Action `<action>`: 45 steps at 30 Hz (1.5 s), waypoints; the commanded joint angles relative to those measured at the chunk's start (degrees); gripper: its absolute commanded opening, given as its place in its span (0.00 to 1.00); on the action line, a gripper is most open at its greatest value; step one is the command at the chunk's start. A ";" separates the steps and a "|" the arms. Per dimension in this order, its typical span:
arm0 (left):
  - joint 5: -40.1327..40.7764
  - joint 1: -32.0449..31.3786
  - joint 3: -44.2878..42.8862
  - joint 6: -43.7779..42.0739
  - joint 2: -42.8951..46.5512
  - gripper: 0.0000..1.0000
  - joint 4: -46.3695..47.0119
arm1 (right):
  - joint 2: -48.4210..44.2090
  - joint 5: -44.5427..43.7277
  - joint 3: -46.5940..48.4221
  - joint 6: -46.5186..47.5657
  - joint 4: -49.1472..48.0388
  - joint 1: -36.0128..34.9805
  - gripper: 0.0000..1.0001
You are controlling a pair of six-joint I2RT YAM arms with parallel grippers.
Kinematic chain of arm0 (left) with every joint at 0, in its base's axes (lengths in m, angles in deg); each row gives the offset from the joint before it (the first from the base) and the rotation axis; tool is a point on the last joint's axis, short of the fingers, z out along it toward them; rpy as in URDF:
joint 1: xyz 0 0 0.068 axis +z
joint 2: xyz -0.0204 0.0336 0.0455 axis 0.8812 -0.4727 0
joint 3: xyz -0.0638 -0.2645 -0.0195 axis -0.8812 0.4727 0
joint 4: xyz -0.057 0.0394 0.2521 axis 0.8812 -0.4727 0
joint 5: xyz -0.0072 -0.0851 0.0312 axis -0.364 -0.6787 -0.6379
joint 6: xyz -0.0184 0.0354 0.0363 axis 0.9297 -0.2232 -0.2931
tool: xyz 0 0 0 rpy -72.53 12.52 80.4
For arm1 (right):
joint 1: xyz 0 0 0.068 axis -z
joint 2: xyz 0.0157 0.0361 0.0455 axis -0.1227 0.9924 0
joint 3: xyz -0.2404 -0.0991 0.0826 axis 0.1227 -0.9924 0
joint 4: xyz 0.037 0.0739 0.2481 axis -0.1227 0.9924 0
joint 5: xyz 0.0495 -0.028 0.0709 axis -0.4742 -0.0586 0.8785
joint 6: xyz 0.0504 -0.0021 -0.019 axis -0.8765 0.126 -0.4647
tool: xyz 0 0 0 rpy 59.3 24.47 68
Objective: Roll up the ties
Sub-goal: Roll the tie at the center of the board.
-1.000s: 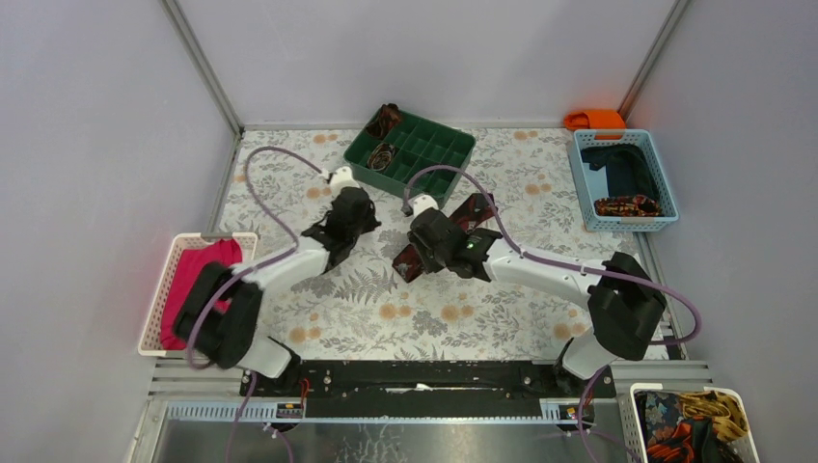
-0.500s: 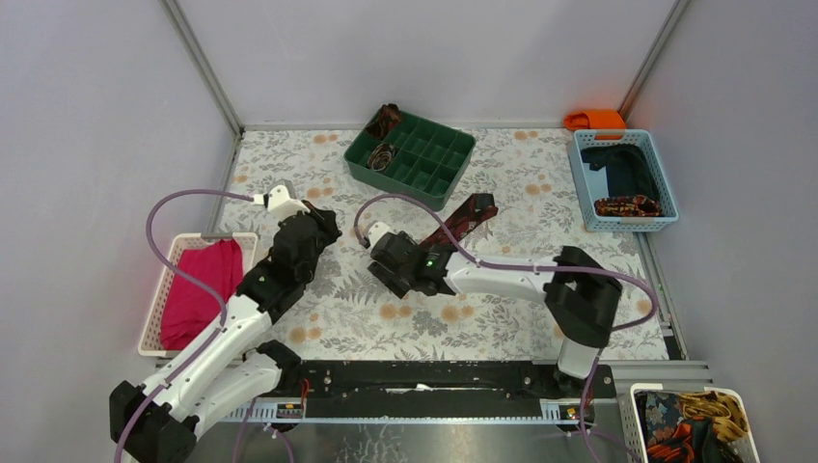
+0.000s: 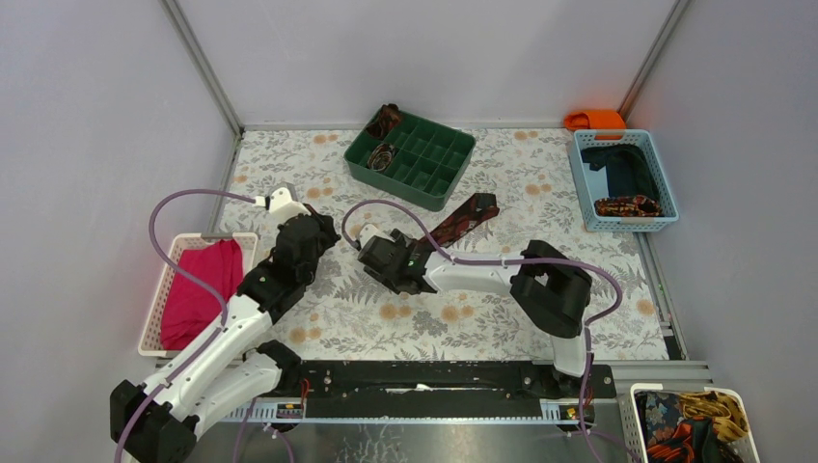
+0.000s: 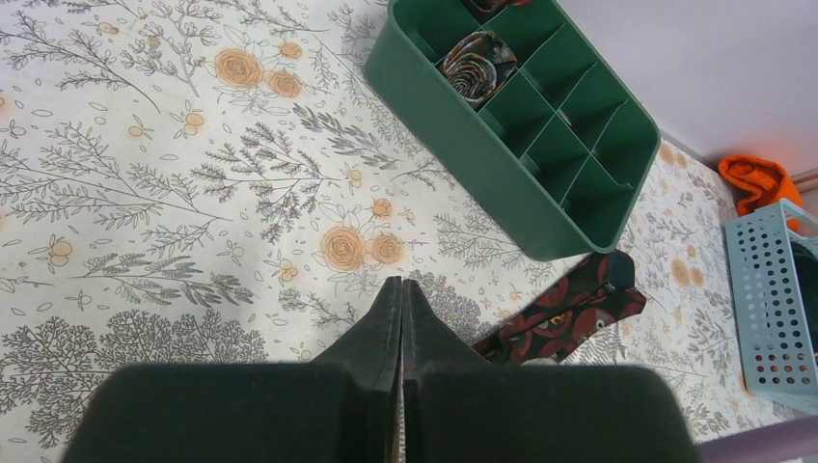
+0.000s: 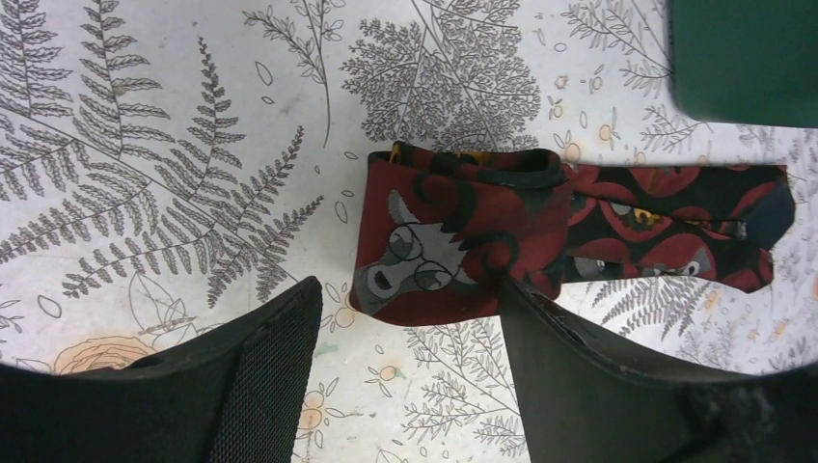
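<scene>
Hovers with right jaws wide over the folded near end of a tie (image 5: pixel 453 241), flat on the tabletop (image 3: pixel 289 164). Holds left jaws shut, empty, just left. Counts two coils (image 3: pixel 382 154) done in the tray (image 3: pixel 395 188). Leaves this tie barely started, and seemingly another waiting in the basket (image 3: pixel 583 183), far right.

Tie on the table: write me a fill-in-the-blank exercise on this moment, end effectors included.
The right end effector is ___ over the tie.
The left end effector is ___ and holds nothing.
A rolled tie sits in the ___ divided tray.
The pink-red cloth lies in the ___ basket.
Missing words: open, shut, green, white.
</scene>
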 commanded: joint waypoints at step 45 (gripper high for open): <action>1.59 -0.06 0.39 -3.74 -1.59 0.00 2.02 | 7.47 11.48 8.26 -10.37 5.24 10.61 0.53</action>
